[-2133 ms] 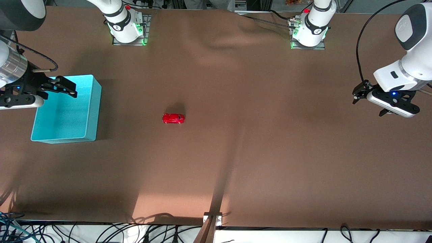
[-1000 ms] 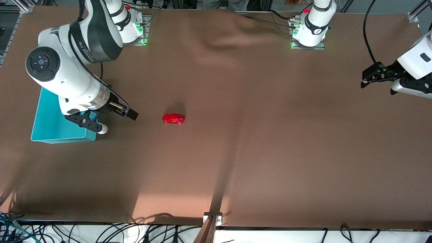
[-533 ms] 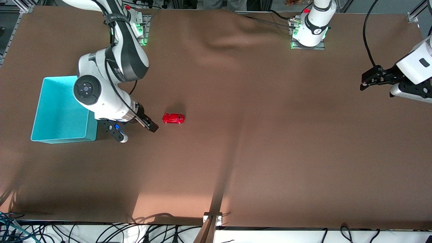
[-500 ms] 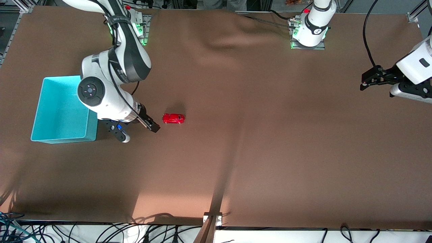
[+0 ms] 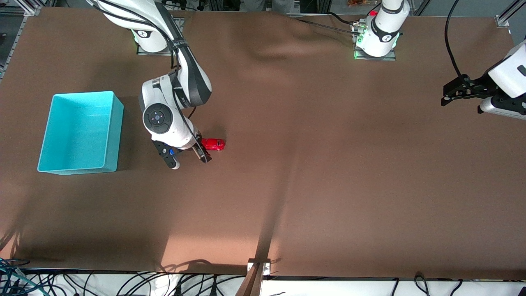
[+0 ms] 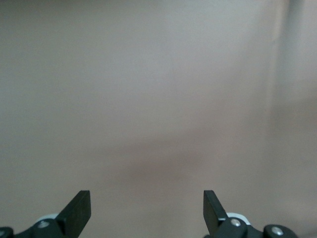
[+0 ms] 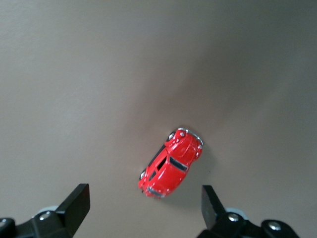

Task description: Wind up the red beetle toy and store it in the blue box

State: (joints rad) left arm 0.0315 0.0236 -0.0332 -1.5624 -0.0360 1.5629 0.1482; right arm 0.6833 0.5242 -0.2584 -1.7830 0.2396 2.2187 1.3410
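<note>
Toy car, red and glossy, sits on the brown counter on its wheels, out in the open, near the blue box but well apart from it, toward the right arm's end. From the front, the right arm's wrist covers one end of the car, so only part of its body shows there; the right wrist view shows the whole car lying between the two dark fingers, touching neither.

Right pincer hangs low over the car with its fingers spread wide on either side; only the fingertips reach into the wrist view, cut off at the edge.

Blue box stands upright on the counter with nothing in the part of its floor that I can see; its nearer wall hides a strip of that floor.

Left pincer waits over the counter at the left arm's end, fingers spread, with only bare brown surface below it. Most of that arm is cut off at the frame's edge.
</note>
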